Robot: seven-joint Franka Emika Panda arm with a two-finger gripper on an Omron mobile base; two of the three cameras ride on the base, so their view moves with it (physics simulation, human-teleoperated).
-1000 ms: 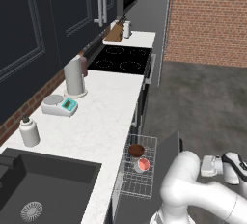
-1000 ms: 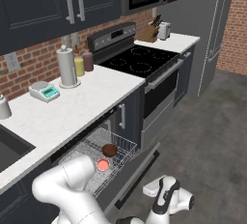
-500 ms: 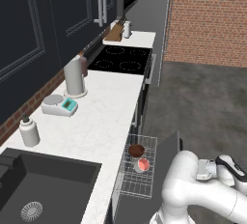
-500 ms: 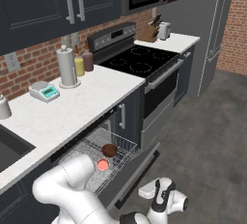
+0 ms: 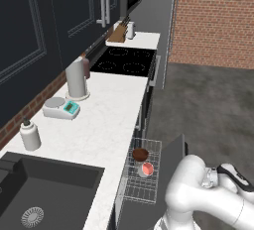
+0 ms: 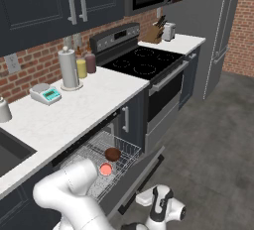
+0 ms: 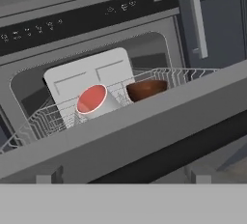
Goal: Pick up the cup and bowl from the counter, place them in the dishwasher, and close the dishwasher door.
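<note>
The cup (image 7: 94, 100) lies on its side in the dishwasher's wire rack (image 7: 38, 119), its salmon-red inside facing me; it also shows in the base views as the cup (image 5: 147, 169) (image 6: 105, 169). Beside it sits the dark brown bowl (image 7: 147, 89) (image 5: 140, 153) (image 6: 113, 153). The dishwasher door (image 7: 125, 138) (image 6: 144, 174) (image 5: 171, 162) hangs partly open and tilted below the pulled-out rack. My gripper (image 7: 123, 178) (image 6: 155, 205) is open and holds nothing, low near the floor just outside the door's outer edge. The white counter (image 5: 99, 125) runs above.
On the counter stand a paper towel roll on its holder (image 5: 76, 78), a kitchen scale (image 5: 60, 108) and a white soap bottle (image 5: 30, 135), with the black sink (image 5: 44, 194) at the near end. The cooktop (image 5: 126, 60) and oven (image 6: 163, 95) stand beyond a narrow cabinet next to the dishwasher. Open floor (image 6: 213, 140) lies to the right.
My hand has shifted slightly lower and closer to the door's edge. The cup, bowl, rack and door have stayed where they were.
</note>
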